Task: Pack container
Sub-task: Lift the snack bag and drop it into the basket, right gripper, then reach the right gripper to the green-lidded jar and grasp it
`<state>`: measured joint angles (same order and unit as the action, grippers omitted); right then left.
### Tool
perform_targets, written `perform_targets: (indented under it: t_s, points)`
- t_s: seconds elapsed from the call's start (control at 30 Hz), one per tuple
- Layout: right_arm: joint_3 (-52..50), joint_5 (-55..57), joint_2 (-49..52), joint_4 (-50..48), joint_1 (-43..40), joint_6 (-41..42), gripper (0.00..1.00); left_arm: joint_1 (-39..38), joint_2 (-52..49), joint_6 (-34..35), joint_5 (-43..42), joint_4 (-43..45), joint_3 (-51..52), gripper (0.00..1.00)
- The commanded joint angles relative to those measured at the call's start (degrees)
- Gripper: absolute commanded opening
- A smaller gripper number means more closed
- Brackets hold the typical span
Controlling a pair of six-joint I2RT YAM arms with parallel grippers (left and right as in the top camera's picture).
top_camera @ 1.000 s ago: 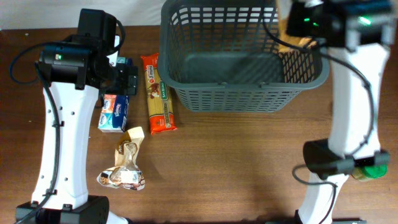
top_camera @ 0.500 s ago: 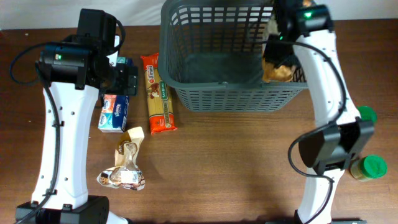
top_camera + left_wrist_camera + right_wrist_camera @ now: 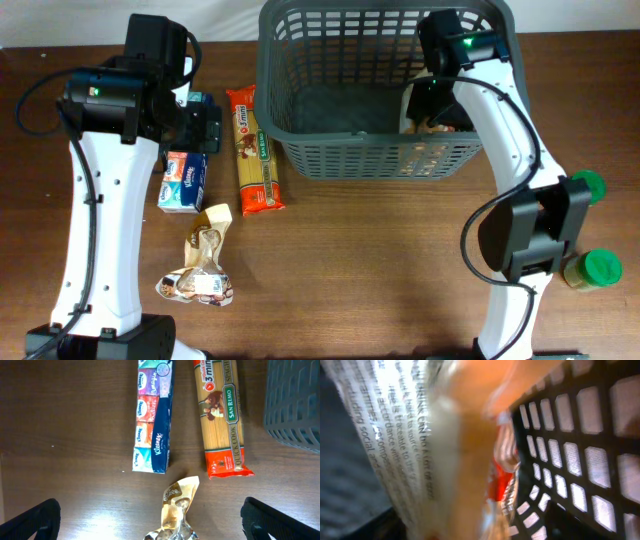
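The packet (image 3: pixel 395 435) right under the right gripper (image 3: pixel 428 100) is best laid flat against the basket (image 3: pixel 380 160) wall beside it, and is now being released.

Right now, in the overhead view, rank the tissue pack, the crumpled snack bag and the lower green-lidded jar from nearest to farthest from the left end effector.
1. The tissue pack: left side, partly overlapped by the left end effector.
2. The crumpled snack bag: left side, further back toward that arm's base.
3. The green-lidded jar: far over on the right side, by the other arm.
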<state>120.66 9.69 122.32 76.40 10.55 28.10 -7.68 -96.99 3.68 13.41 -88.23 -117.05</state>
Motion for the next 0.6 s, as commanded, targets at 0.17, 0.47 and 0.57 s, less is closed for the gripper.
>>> perform_targets:
  t_s: [0.17, 0.47, 0.57]
  points:
    - [17.59, 1.97, -11.96, 3.17, 0.07, -10.62, 0.82, 0.24, -0.2, -0.24, -0.59, 0.09, 0.17, 0.99]
    - [29.14, 7.1, -18.6, 6.03, -14.71, -11.17, 0.85, 0.24, -0.2, -0.24, -0.59, 0.09, 0.17, 0.99]
    - [27.8, 7.06, -16.59, 10.16, -23.8, -9.18, 0.86, 0.24, -0.2, -0.24, -0.59, 0.09, 0.17, 0.99]
